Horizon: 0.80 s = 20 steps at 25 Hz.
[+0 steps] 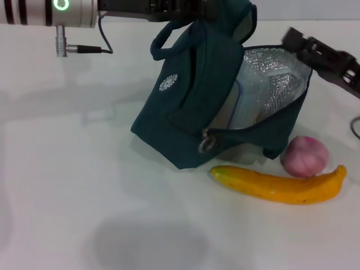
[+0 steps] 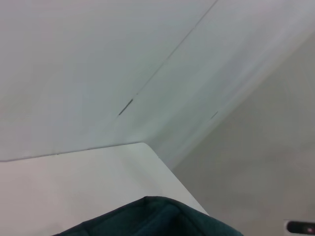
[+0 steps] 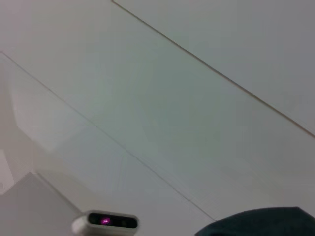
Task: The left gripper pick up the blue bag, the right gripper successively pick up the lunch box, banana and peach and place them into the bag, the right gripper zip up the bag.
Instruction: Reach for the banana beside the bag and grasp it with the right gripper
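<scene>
- Head view shows the blue bag held up at its top by the left gripper, tilted and open, silver inside.
- Something pale inside may be the lunch box.
- Right gripper is by the bag's rim; I cannot tell its jaws.
- Banana touches the peach on the white table.
- Wrist views show mostly walls and bag edge.

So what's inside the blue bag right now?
Through the blue bag's open mouth, silver lining and something pale and clear-looking, perhaps the lunch box. The front wall hides the bottom. Banana and peach lie outside.
</scene>
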{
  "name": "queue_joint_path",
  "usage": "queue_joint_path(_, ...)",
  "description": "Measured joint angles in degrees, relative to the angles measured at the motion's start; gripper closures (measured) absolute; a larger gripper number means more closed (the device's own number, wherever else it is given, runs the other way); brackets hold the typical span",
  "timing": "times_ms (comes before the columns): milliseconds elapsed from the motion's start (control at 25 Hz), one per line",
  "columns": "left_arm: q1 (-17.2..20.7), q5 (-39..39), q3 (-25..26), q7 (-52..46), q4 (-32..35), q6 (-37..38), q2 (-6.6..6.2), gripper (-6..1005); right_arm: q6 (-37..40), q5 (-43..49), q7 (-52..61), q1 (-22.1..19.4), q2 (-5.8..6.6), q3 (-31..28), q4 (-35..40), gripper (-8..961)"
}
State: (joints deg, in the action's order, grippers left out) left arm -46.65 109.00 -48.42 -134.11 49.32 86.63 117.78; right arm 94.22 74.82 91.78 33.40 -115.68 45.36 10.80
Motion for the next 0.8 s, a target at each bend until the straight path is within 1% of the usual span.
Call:
queue_joint_path(40, 0.08, 0.0, 0.02, 0.0, -0.01, -0.09, 0.0, 934, 1.79, 0.0, -0.13, -1.48, 0.15, 0.0, 0.71, 464)
queue_joint_path(280, 1.1, 0.03, 0.09, -0.02, -0.02, -1.89, 0.1, 934, 5.57, -1.01, -3.71, -6.62, 0.43, -0.04, 5.09, 467)
queue_joint_path(320, 1.3, 0.02, 0.08, -0.09, -0.02, -2.28, 0.2, 934, 6.18, -2.04, -4.83, -7.75, 0.65, -0.08, 5.75, 468)
queue_joint_path(360, 1.35, 0.02, 0.09, -0.14, -0.02, -2.6, 0.25, 934, 6.62, -4.16, -6.08, -9.24, 1.15, -0.11, 6.25, 468)
queue_joint_path(440, 1.46, 0.02, 0.08, -0.32, -0.12, -3.4, 0.46, 934, 6.54, -5.75, -6.91, -10.2, 1.61, -0.15, 6.31, 470)
queue_joint_path(520, 1.54, -0.29, 0.09, -0.39, -0.95, -4.13, 0.59, 934, 5.81, -8.76, -9.58, -11.89, 2.52, -0.16, 5.93, 471)
queue_joint_path(600, 1.55, -0.57, 0.4, -0.57, -2.2, -4.87, 0.6, 934, 4.5, -10.79, -12.47, -13.05, 2.97, -0.2, 5.32, 472)
queue_joint_path(680, 1.55, -0.65, 0.87, -0.85, -2.84, -5.61, 0.6, 934, 2.19, -12.75, -16.73, -14.2, 3.02, -0.38, 4.99, 474)
queue_joint_path(800, 1.63, -0.67, 1.0, -1.05, -2.95, -6.12, 0.73, 934, 0.05, -13.39, -23.23, -15.47, 2.59, -1.37, 4.92, 476)
